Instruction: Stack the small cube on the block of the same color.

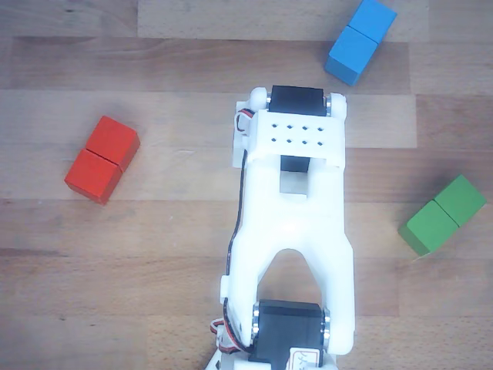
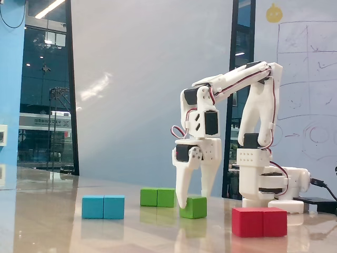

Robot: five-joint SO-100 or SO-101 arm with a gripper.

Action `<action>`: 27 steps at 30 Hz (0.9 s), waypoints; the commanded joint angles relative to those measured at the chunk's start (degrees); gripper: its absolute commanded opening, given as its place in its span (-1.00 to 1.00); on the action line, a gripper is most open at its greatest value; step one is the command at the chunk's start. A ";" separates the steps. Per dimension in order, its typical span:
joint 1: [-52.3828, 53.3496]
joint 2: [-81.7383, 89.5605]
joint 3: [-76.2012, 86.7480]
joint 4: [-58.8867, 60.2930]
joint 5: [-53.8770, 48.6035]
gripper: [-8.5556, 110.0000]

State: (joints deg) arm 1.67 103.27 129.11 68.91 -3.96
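The small green cube sits on the table in the fixed view. My gripper points straight down over it with its jaws apart. The left fingertip is low against the cube's left side, and the right fingertip is at its upper right corner. The cube still rests on the table. The green elongated block lies just left of and behind the cube. In the other view the green block lies at the right, and the arm hides the cube and the gripper.
A blue double block lies at the left of the fixed view and at the top right of the other view. A red double block lies front right, and at the left of the other view. The arm's base stands at the right.
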 commanded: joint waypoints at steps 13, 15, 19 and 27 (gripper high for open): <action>0.70 1.32 -5.27 -2.99 -0.09 -0.81; 0.70 1.49 -5.36 -2.99 -0.18 -0.81; 2.72 5.36 -7.65 -1.85 -0.18 -0.81; 11.87 10.90 -16.00 -0.88 -0.44 -0.81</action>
State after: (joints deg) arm 9.14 108.72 121.64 66.80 -3.96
